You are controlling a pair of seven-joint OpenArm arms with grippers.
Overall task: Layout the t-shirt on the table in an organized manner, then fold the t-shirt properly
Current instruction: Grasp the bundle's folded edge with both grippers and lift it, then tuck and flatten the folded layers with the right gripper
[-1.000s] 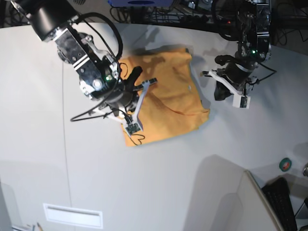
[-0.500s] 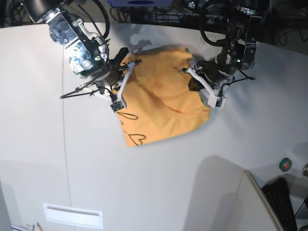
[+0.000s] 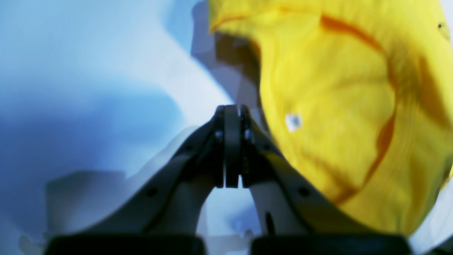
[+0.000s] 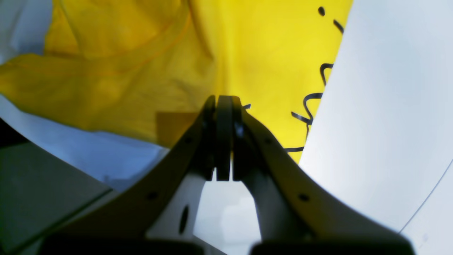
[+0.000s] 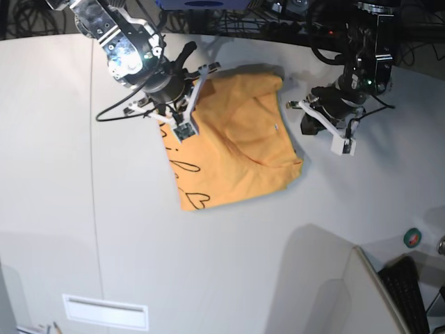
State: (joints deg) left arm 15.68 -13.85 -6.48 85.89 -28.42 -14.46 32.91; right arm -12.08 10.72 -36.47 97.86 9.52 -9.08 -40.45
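The t-shirt (image 5: 233,142) lies between the left pincer (image 5: 327,129) and right pincer (image 5: 182,111) (both pressed together, empty).

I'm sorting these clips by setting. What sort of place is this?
Probably a robotics lab or test bench, not a home. A white table holds the t-shirt, tangled cables run along its far edge, and a keyboard sits at the near corner.

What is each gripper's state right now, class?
Left gripper: closed, holding nothing, beside the t-shirt.
Right gripper: closed; whether it pinches the t-shirt cannot be told.
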